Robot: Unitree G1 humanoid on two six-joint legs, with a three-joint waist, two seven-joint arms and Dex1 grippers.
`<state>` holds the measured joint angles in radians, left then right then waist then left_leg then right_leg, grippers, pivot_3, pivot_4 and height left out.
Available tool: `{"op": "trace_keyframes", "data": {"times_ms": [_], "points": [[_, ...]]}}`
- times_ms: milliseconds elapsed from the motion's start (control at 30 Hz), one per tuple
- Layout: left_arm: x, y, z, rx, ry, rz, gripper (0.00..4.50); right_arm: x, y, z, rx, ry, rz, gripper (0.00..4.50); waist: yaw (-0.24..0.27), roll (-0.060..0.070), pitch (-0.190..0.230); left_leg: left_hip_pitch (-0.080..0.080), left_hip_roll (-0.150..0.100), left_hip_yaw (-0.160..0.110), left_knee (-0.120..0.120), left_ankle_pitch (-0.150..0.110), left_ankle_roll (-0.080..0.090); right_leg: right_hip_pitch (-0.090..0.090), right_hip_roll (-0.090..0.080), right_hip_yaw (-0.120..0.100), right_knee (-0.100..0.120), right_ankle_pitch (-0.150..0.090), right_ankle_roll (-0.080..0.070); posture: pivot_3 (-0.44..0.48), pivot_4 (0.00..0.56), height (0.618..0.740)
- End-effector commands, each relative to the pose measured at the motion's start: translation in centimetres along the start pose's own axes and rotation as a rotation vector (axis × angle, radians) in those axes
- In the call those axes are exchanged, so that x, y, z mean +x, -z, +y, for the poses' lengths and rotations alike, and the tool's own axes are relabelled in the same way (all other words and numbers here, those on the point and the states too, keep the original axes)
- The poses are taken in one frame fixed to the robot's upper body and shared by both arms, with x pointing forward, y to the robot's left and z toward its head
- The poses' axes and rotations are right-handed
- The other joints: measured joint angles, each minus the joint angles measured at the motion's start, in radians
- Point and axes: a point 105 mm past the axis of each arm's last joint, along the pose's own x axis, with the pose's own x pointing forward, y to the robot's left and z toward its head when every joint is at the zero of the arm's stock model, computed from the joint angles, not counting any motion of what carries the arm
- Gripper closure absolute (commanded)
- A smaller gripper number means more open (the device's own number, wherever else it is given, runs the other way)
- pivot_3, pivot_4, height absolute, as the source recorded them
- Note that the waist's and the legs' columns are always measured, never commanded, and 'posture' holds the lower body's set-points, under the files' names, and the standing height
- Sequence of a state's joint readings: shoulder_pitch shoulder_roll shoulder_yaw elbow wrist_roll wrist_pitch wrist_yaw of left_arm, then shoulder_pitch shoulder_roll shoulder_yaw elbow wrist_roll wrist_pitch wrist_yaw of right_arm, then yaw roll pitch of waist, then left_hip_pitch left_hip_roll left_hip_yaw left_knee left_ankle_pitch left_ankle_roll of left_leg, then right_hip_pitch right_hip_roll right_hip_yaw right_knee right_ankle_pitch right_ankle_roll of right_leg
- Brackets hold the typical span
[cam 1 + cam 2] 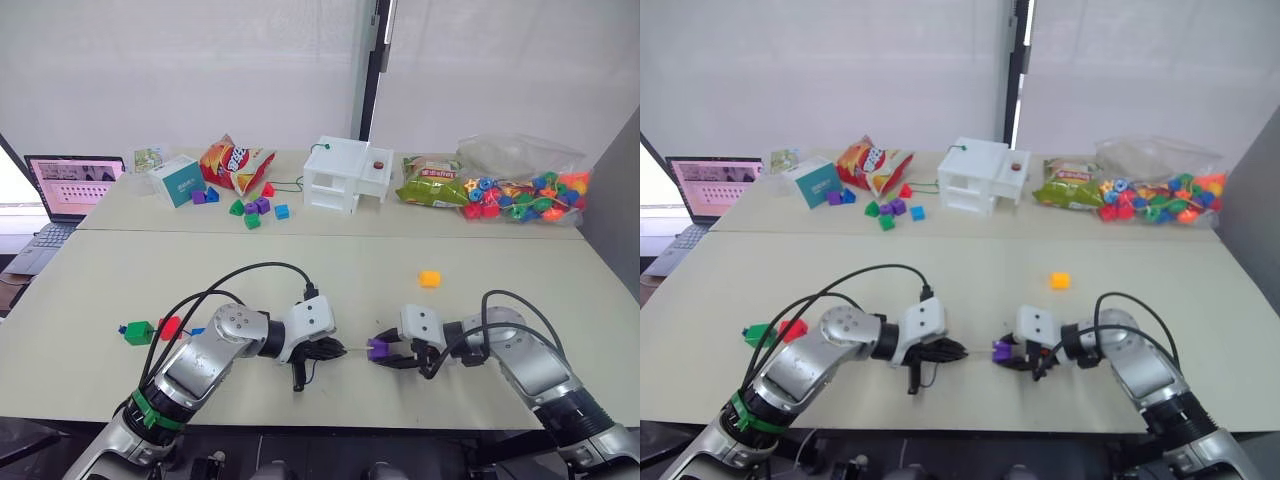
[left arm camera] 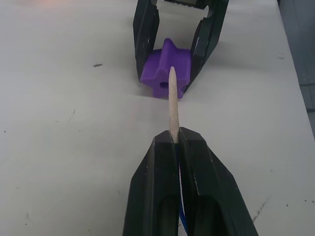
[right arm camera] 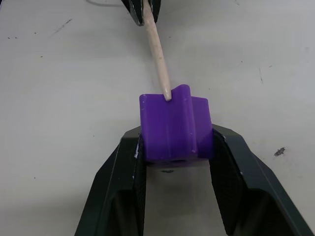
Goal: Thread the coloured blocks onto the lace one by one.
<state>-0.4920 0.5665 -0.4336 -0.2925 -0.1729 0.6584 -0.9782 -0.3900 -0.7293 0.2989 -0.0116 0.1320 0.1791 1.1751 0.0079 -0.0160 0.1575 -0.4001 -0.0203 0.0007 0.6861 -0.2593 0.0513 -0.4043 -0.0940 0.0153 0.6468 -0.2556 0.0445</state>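
Here, the lace (image 2: 172, 103) is being pinched by the left gripper (image 2: 176, 140), whose two black fingers are clamped together just behind the pale stiff tip, with the dark-blue string trailing back between them. The tip is being aimed at the purple block (image 3: 174, 128), which is being squeezed between the fingers of the right gripper (image 3: 177, 147) near the front edge of the table (image 1: 120, 270), about midway along it. In the left wrist view the point is lying just above and beside the block's hole, and in the right wrist view it is touching the block's upper edge, so it is judged to be not yet entered. The step in hand appears to be the threading of the purple block. Next, the tip is likely to need lowering slightly and lining up with the bore before being pushed through. The green block (image 1: 139, 332) and red block (image 1: 170, 325) are lying together toward the table's left edge, seemingly strung already, though that cannot be confirmed. The yellow block (image 1: 429, 278) is waiting apart, farther back on the right.
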Motion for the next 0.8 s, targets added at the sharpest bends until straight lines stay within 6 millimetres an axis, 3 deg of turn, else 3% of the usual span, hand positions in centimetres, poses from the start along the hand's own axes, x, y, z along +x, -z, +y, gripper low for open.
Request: {"op": "trace_keyframes", "data": {"times_ms": [33, 800], "points": [[-0.4, -0.1, 0.5, 0.031, -0.022, 0.025, 4.50, -0.3, 0.2, 0.1, 0.004, 0.012, 0.027, 3.22, 0.000, 0.000, 0.000, 0.000, 0.000, 0.000, 0.000, 0.000, 0.000, 0.000, 0.000, 0.000, 0.000, 0.000, 0.000, 0.000, 0.150, 0.740], [0.7, -1.2, -0.2, 0.042, 0.024, -0.002, 4.50, -0.5, -0.3, 0.6, 0.014, 0.017, 0.053, 3.22, 0.003, 0.000, 0.000, 0.000, 0.000, 0.000, 0.000, 0.000, 0.000, 0.000, 0.000, 0.000, 0.000, 0.000, 0.000, 0.000, 0.150, 0.740]]}}
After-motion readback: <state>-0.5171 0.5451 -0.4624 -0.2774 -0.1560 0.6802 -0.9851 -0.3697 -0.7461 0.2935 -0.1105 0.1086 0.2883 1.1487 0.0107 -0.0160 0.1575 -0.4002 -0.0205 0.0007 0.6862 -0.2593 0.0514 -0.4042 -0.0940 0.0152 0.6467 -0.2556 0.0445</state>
